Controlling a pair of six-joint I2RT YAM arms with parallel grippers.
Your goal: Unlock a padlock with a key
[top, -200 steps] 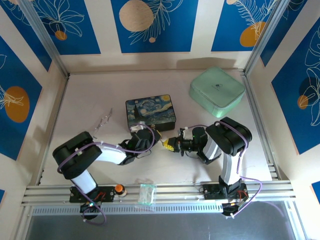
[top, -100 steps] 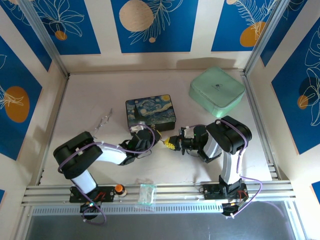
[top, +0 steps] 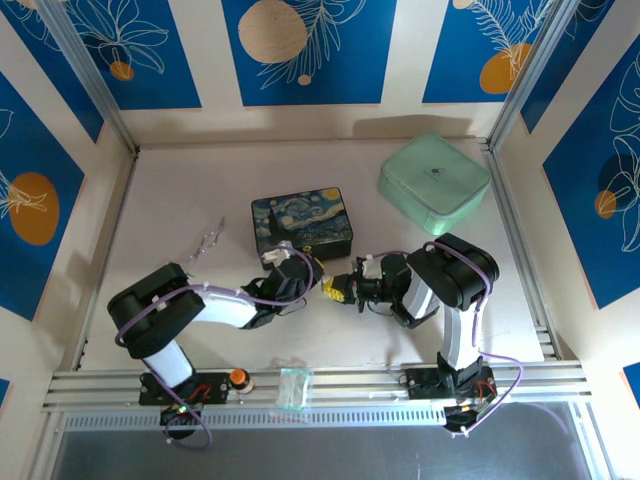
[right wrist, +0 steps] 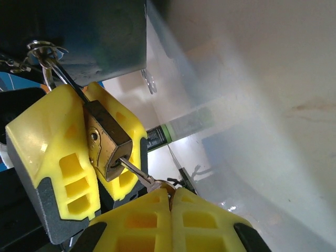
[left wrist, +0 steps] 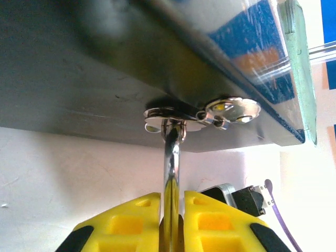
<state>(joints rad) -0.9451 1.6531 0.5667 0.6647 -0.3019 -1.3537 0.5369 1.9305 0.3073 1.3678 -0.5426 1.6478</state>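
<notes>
The small brass padlock [right wrist: 105, 142] is pinched between the yellow fingers [right wrist: 63, 136] of my left gripper [top: 318, 284], which is shut on it. Its silver shackle [left wrist: 171, 163] runs up from the left gripper [left wrist: 171, 202] through the clasp [left wrist: 178, 113] on the front of the starry-night box [top: 300, 222]. My right gripper [right wrist: 170, 195] is shut on the head of the key [right wrist: 134, 169]. The key's blade sits in the keyhole at the bottom of the padlock. Both grippers meet just in front of the box, the right gripper [top: 338, 290] beside the left.
A mint-green case [top: 433, 182] lies at the back right. A thin wire piece [top: 207, 240] rests left of the box. On the front rail sit a small clear bag [top: 294, 388] and an orange knob [top: 238, 377]. The box's dark front wall [left wrist: 79, 68] looms close over the left fingers.
My right gripper with the key has edged left toward the padlock, and the right arm has leaned in a little. The left gripper has edged slightly right.
</notes>
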